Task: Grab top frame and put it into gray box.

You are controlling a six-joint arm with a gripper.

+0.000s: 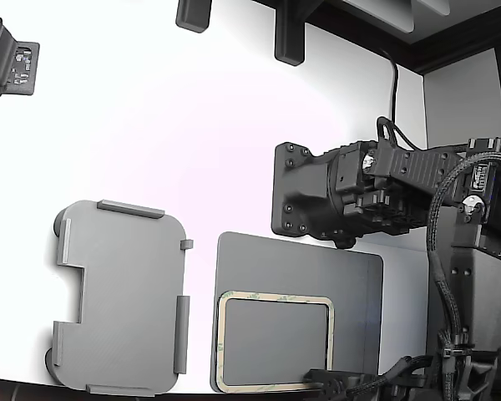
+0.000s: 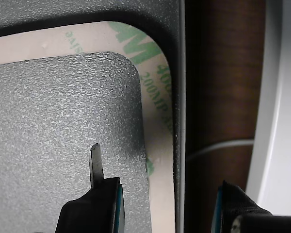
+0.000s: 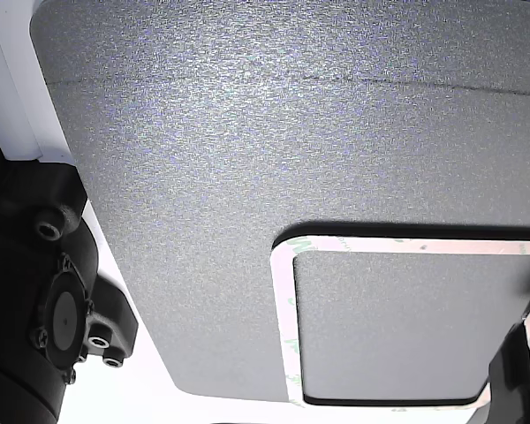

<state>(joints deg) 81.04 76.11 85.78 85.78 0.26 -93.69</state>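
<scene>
Wrist view: my gripper point(image 2: 167, 201) hung open, its 2 fingers straddling the top frame's point(image 2: 157, 126) rim where it lay flat on the dark mat point(image 1: 351, 284). The gray box point(image 1: 121, 296) sat apart, empty.

Top frame point(image 1: 275, 296): pale beige rim bearing faint green printed lettering, its middle showing the dark gray beneath. Mat point(image 1: 359, 284): dark gray with a fine speckled, pebbled texture. Gray box point(image 1: 121, 296): uniform light gray. Table point(image 1: 192, 125): plain white. Gripper point(image 2: 167, 204): black fingers, with a blue edge on both fingers point(image 2: 117, 206). Strip beyond the mat's edge in the wrist view: reddish brown.
</scene>
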